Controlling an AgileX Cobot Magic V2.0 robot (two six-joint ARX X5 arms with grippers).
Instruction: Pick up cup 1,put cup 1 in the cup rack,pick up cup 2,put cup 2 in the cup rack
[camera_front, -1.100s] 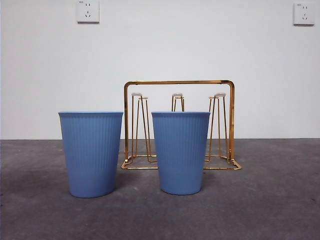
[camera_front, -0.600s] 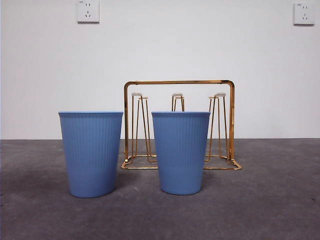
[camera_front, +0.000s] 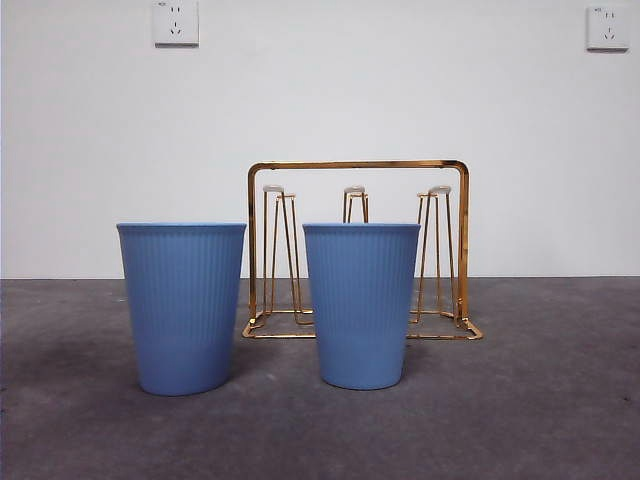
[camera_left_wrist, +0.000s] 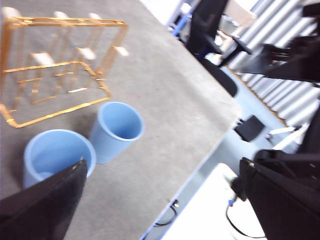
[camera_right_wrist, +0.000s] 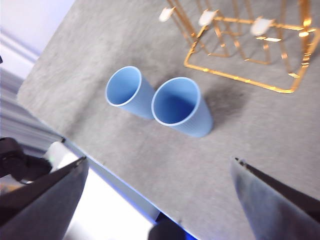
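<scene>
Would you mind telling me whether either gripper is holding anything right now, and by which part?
Nothing is held: the left gripper and right gripper are open above the table, both blue cups standing free.

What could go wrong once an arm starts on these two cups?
The left cup and the right cup stand upright close together, so jaws closing on one might nudge the other. The cup rack stands right behind them, and a lifted cup could clip its arched frame or thin pegs. Both the left gripper and the right gripper are open and well above the table, so any approach is long.
</scene>
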